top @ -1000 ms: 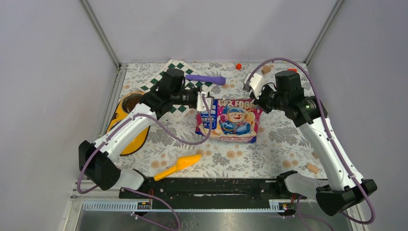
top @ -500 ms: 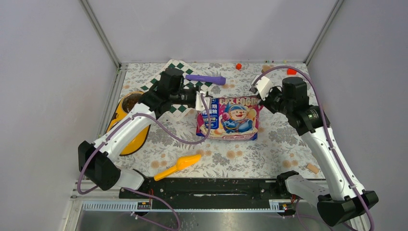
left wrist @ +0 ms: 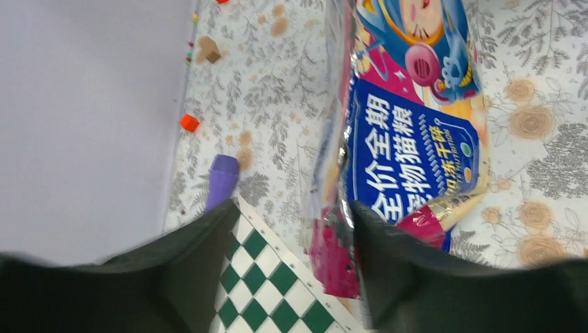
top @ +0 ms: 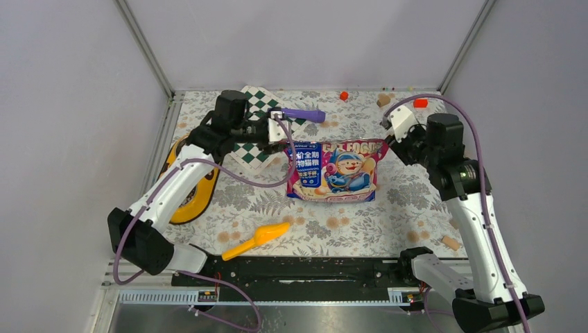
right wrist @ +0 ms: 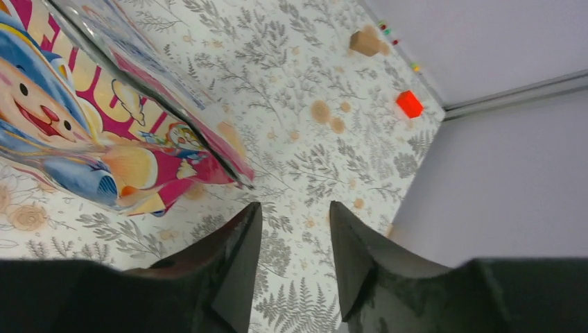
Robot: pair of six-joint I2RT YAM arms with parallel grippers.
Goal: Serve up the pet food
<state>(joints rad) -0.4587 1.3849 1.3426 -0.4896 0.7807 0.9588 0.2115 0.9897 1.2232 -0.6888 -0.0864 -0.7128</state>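
Observation:
The pet food bag point(top: 334, 171), glossy pink and blue with a cartoon figure, stands on the floral cloth in the middle of the table; its pellets do not show. My left gripper point(top: 277, 125) is open just left of the bag's top left corner. In the left wrist view the bag point(left wrist: 409, 146) has its pink corner between the spread fingers of my left gripper point(left wrist: 295, 218), close to one of them. My right gripper point(top: 392, 133) is open just off the top right corner. In the right wrist view the bag point(right wrist: 90, 125) lies clear of my right gripper point(right wrist: 292, 208), with only cloth between the fingers.
A yellow feeder point(top: 188, 198) sits at the left, partly under my left arm. An orange scoop point(top: 256, 238) lies near the front. A green-and-white checkered board point(top: 253, 135) and a purple object point(top: 303, 114) are behind the bag. Small red blocks point(top: 419, 103) and wooden blocks point(top: 383, 100) dot the back right.
Both grippers have opened and let go of the bag's top corners. The left one drew back to the left and the right one to the right; the bag's top now spreads wider.

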